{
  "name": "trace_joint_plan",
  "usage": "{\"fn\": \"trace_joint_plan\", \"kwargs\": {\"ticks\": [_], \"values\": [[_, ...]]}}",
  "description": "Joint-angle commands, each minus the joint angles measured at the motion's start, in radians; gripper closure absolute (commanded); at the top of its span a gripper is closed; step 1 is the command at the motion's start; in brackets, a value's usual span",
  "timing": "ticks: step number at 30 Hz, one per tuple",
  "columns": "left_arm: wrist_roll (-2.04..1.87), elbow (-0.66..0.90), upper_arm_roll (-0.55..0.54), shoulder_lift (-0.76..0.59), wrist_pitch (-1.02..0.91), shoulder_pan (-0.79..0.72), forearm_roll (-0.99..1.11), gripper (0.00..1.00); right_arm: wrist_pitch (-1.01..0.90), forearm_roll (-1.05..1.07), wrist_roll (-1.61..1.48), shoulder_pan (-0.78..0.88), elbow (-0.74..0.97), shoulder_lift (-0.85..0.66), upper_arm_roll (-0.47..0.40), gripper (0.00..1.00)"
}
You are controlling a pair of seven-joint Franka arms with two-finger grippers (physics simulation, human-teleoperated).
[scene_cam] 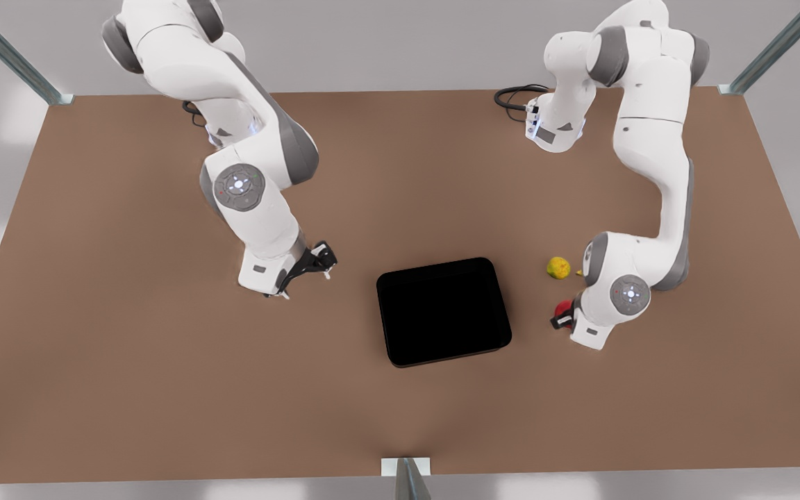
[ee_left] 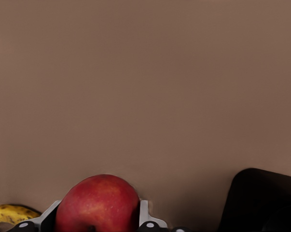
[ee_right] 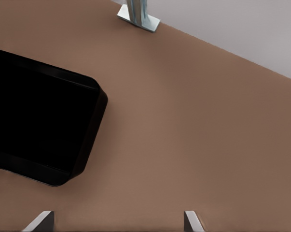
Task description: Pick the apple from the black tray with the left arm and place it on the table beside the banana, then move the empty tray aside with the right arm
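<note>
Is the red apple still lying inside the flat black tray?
No: the flat black tray lies bare in the front view, while the red apple sits between the left gripper's fingers near the yellow banana.

There are 2 robot arms, each with 1 gripper: the left gripper (scene_cam: 565, 318) at the front view's right, and the right gripper (scene_cam: 305, 273) at the front view's left. There is 1 brown worktop (scene_cam: 164, 361) carrying 1 black tray (scene_cam: 443, 311), 1 red apple (ee_left: 97, 203) and 1 yellow banana (ee_left: 12, 213). The front view also shows 1 small yellow-green fruit (scene_cam: 558, 267). 3 metal frame posts stand at the worktop's edges, and 2 black cables lie near the arm bases.
</note>
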Motion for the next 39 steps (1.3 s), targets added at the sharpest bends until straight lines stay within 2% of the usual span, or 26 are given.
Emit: {"fn": "trace_joint_plan", "kwargs": {"ticks": [1, 3, 4, 5, 8, 9, 10, 11, 12, 13, 14, 18, 30, 32, 33, 37, 39], "values": [[0.716, -0.162, 0.018, -0.029, 0.322, 0.032, -0.007, 0.21, 0.055, 0.015, 0.555, 0.037, 0.023, 0.072, 0.012, 0.0], [0.815, -0.184, 0.025, -0.024, 0.373, 0.068, -0.007, 0.21, 0.098, 0.015, 0.752, 0.04, 0.151, 0.187, 0.04, 0.0], [0.835, -0.184, 0.025, -0.023, 0.375, 0.082, -0.007, 0.04, 0.106, 0.015, 0.854, 0.041, 0.188, 0.229, 0.066, 0.0], [0.835, -0.184, 0.025, -0.02, 0.375, 0.082, -0.007, 0.0, 0.17, 0.014, 0.907, 0.041, 0.179, 0.255, 0.072, 0.04], [0.819, -0.184, 0.024, -0.023, 0.37, 0.08, -0.009, 0.0, 0.293, -0.023, 0.937, 0.061, 0.112, 0.266, 0.075, 0.01], [0.757, -0.16, 0.019, -0.085, 0.28, 0.071, -0.009, 0.0, 0.305, -0.084, 0.973, 0.07, 0.093, 0.269, 0.075, 0.01], [0.725, 0.019, 0.016, -0.148, -0.039, 0.048, -0.006, 0.0, 0.371, -0.089, 0.976, 0.07, 0.038, 0.267, 0.076, 0.01], [0.722, 0.243, 0.016, -0.148, -0.297, 0.046, -0.006, 0.0, 0.4, -0.091, 0.976, 0.072, 0.009, 0.267, 0.076, 0.01], [0.723, 0.376, 0.021, -0.15, -0.461, 0.048, -0.019, 0.0, 0.425, -0.124, 0.988, 0.072, -0.026, 0.264, 0.076, 0.02], [0.691, 0.324, 0.025, -0.231, -0.472, 0.059, -0.121, 0.0, 0.495, -0.154, 1.014, 0.072, -0.071, 0.264, 0.078, 0.02], [0.555, 0.069, 0.018, -0.371, -0.23, 0.046, -0.11, 0.0, 0.523, -0.166, 1.014, 0.072, -0.086, 0.266, 0.078, 0.01], [0.513, 0.118, 0.015, -0.343, -0.303, 0.028, -0.007, 0.0, 0.555, -0.192, 0.99, 0.069, -0.117, 0.29, 0.076, 0.02], [0.513, 0.149, 0.028, -0.345, -0.319, 0.045, -0.004, 0.0, 0.641, -0.239, 0.988, 0.072, -0.119, 0.434, 0.087, 0.04], [0.561, 0.156, 0.033, -0.345, -0.299, 0.058, -0.019, 0.0, 0.64, -0.232, 0.996, 0.07, -0.117, 0.434, 0.089, 0.13], [0.659, 0.156, 0.035, -0.348, -0.306, 0.083, -0.027, 0.0, 0.638, -0.235, 0.983, 0.069, -0.117, 0.433, 0.09, 0.23], [0.653, 0.155, 0.025, -0.34, -0.315, 0.094, -0.075, 0.0, 0.63, -0.23, 0.967, 0.061, -0.115, 0.433, 0.106, 0.52], [0.614, 0.155, 0.024, -0.34, -0.326, 0.088, -0.075, 0.0, 0.629, -0.23, 0.967, 0.054, -0.115, 0.433, 0.116, 0.6]]}}
